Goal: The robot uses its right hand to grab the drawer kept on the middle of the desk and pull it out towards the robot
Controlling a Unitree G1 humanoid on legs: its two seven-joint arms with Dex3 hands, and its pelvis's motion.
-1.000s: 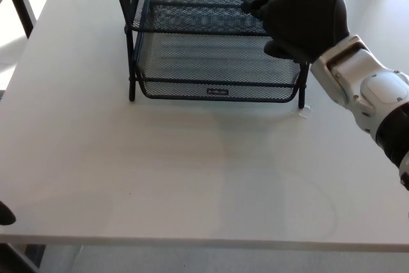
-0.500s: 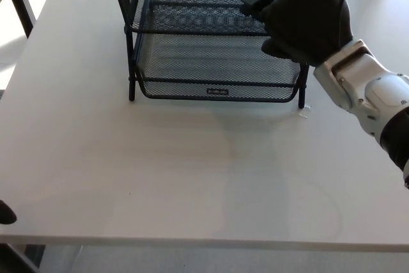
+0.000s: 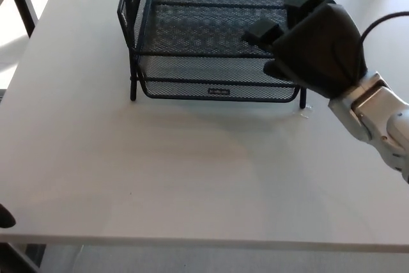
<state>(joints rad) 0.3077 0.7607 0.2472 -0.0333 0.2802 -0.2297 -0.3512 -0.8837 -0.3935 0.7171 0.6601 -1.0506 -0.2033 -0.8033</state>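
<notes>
A black wire-mesh drawer rack (image 3: 137, 43) stands at the middle back of the white desk (image 3: 192, 171). Its upper drawer (image 3: 204, 36) is slid partly out, with its front rail just behind the bottom tray's front edge (image 3: 217, 92). My right hand (image 3: 316, 46) is over the drawer's right front corner. Its fingers (image 3: 263, 30) lie above the front rail and its thumb (image 3: 279, 68) below it, closed on the rail. The hand hides the corner itself. Only a black sliver of my left hand (image 3: 4, 215) shows at the left edge.
A dark table leg (image 3: 22, 1) stands off the desk at the far left. A small clear scrap (image 3: 304, 112) lies by the rack's right front foot. The desk's near edge (image 3: 204, 242) runs across the bottom.
My right hand has moved toward me and slightly right, and the upper drawer's front rail has slid forward with it. The rack's bottom tray has stayed in place.
</notes>
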